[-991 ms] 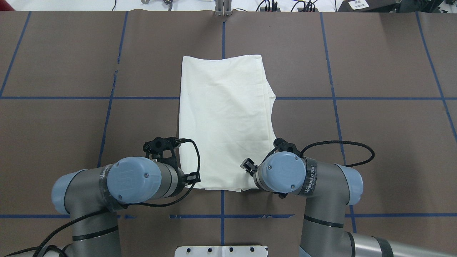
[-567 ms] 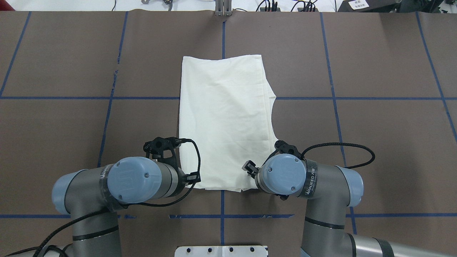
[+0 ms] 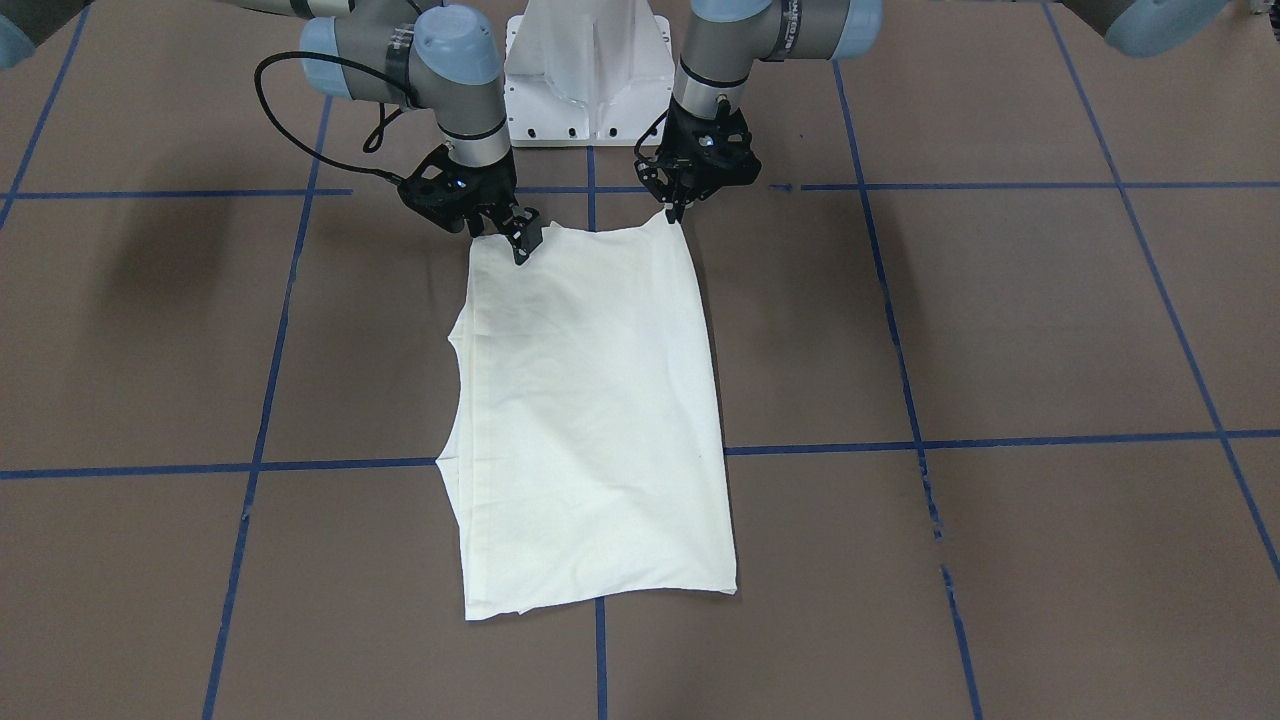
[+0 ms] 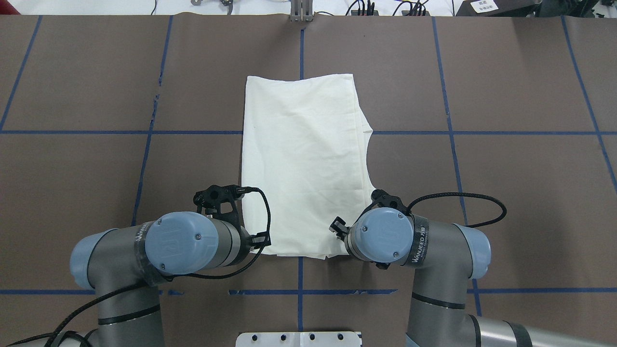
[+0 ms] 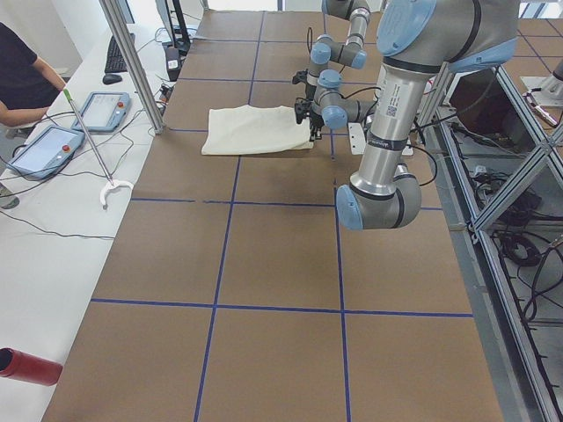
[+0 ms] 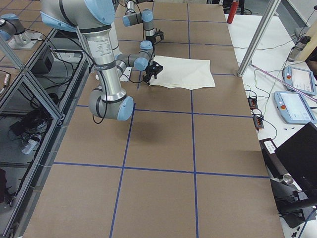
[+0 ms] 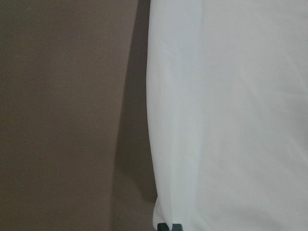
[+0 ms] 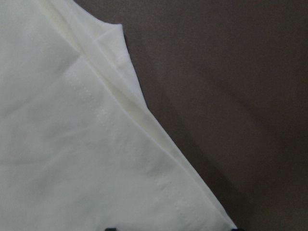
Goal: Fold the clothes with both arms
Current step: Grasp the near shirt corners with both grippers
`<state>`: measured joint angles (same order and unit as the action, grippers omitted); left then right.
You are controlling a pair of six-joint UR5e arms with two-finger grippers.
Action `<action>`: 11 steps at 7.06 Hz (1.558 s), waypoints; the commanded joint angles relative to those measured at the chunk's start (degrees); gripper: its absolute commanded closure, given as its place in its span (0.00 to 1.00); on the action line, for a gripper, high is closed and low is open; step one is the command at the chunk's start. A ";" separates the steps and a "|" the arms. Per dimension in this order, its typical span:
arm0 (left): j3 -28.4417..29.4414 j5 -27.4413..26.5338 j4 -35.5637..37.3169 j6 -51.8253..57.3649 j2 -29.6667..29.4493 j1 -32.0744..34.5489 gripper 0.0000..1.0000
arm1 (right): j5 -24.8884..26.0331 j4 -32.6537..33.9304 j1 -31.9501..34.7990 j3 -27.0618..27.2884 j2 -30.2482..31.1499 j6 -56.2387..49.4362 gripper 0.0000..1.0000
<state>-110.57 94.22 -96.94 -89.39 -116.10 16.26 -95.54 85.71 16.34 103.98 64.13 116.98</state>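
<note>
**Inspector:** Jaws first.

**Assessor:** Left gripper (image 3: 672,210) is clenched on the near left corner of the T-shirt (image 3: 590,400), and the cloth rises to a small peak at the tips. Right gripper (image 3: 520,238) has its jaws spread. The wrist view shows the tips well apart, set astride the near right corner with nothing pinched.

**Inspector:** Any change over the last second?

**Assessor:** Slight. The right arm (image 4: 385,236) has shifted a touch toward the robot's base at the hem. The left arm (image 4: 183,243) and the shirt have not moved. In my judgement one corner is secured and the other grasp is pending, so the lengthwise fold cannot start until the right closes.

**Inspector:** Position of the garment?

**Assessor:** It lies flat at the middle of the table (image 3: 1000,320), across a blue tape line (image 3: 900,440). The long axis runs away from the robot and the near edge is at both grippers.

**Inspector:** Material and form?

**Assessor:** The cloth is thin, matt and cream, with soft shallow creases. The plain side is up and no print is on view. It is already narrowed to a long rectangle, with layered edges (image 4: 366,129) jutting out on the robot's right. A stitched hem (image 8: 103,115) shows in the right wrist view. The table covering is dull brown
</note>
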 commanded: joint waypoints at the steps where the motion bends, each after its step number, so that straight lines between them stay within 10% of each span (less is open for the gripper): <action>1: 0.00 0.00 0.09 0.00 0.00 0.00 1.00 | -0.09 0.07 0.01 0.00 0.03 0.00 0.86; 3: -0.09 0.00 0.09 0.00 0.00 0.00 1.00 | -0.26 -0.02 0.44 0.09 -0.15 -0.18 1.00; 11: -3.24 -0.35 0.35 0.00 0.44 -0.52 1.00 | -3.69 -0.72 1.51 4.63 1.59 0.89 1.00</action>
<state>-112.23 94.17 -96.70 -89.38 -115.95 16.15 -98.05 85.02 18.23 106.04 63.97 118.86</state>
